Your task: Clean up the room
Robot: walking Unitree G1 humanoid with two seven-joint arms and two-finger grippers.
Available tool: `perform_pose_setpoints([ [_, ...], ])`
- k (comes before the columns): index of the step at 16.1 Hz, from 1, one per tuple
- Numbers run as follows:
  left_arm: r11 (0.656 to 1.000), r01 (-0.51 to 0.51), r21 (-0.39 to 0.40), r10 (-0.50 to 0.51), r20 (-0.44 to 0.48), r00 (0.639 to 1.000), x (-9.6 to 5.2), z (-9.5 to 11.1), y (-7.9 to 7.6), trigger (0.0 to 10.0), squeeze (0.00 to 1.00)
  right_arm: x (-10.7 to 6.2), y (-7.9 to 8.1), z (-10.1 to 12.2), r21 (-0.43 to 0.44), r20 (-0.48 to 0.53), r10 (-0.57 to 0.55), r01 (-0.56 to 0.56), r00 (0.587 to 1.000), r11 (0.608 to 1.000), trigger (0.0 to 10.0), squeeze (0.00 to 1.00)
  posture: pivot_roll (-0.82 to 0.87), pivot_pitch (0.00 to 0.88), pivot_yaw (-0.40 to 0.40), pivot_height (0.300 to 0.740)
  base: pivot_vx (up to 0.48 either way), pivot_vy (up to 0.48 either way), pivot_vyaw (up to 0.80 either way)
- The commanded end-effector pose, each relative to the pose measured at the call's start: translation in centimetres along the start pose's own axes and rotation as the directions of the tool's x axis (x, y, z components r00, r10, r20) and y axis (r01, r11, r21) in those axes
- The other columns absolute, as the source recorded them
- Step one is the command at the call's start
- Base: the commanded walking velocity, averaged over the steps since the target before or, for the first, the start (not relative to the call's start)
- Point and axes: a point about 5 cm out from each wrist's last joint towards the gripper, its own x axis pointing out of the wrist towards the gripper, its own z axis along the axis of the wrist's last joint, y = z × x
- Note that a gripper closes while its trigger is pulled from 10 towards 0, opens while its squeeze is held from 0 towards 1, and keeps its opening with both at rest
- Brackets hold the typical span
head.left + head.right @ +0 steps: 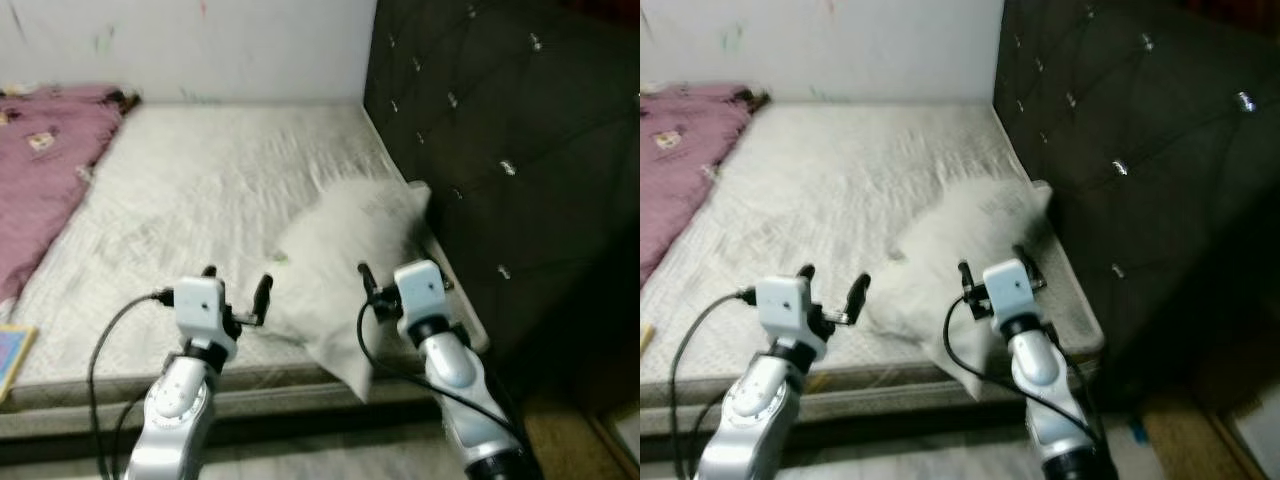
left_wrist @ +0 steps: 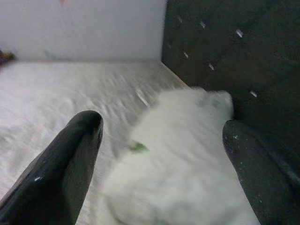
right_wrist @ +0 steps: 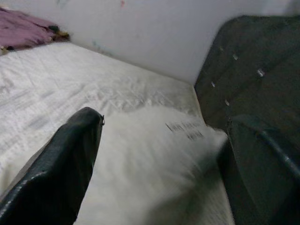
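The white pillow (image 1: 352, 270) lies blurred on the bed (image 1: 200, 190), at the corner near the dark tufted headboard (image 1: 510, 140), its long axis running slantwise from that corner toward the bed's near edge, which its lower end overhangs. It sits ahead of and between the 2 arms. The right end effector (image 1: 385, 278) is the nearer — in the air short of the pillow, fingers spread. The left end effector (image 1: 236, 285) hovers just beside the pillow's left edge, also spread — neither pinches anything. A pink blanket (image 1: 45, 170) lies well apart, at far left.
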Motion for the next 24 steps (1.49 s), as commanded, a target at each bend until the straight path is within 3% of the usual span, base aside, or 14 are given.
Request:
perform_pose_setpoints([
  [1,1.000,0.014,0.004,-0.014,0.013,1.000,0.06,0.39,0.04,10.0,0.00,0.17,0.00,0.27,-0.008,0.012,0.004,-0.004,1.000,1.000,10.0,0.00,0.00,0.024,0.014,0.740,0.000,0.000,0.00],
  [7,0.999,0.038,0.002,-0.038,0.020,0.999,0.08,0.49,-0.19,10.0,0.00,0.14,0.11,0.34,-0.013,0.016,0.008,-0.007,1.000,1.000,10.0,0.00,0.00,0.029,0.013,0.740,0.156,0.000,0.62],
  [19,0.999,0.040,0.008,-0.040,0.007,0.999,0.17,0.33,-0.14,10.0,0.00,0.36,0.12,0.19,-0.007,0.007,0.010,-0.010,1.000,1.000,10.0,0.00,0.00,0.032,0.013,0.740,0.393,0.000,0.00],
  [24,1.000,0.025,0.002,-0.025,-0.006,1.000,0.18,0.08,-0.05,10.0,0.00,0.33,0.14,0.04,-0.010,0.004,0.013,-0.013,1.000,1.000,10.0,0.00,0.00,0.022,0.014,0.740,0.000,0.000,0.00],
])
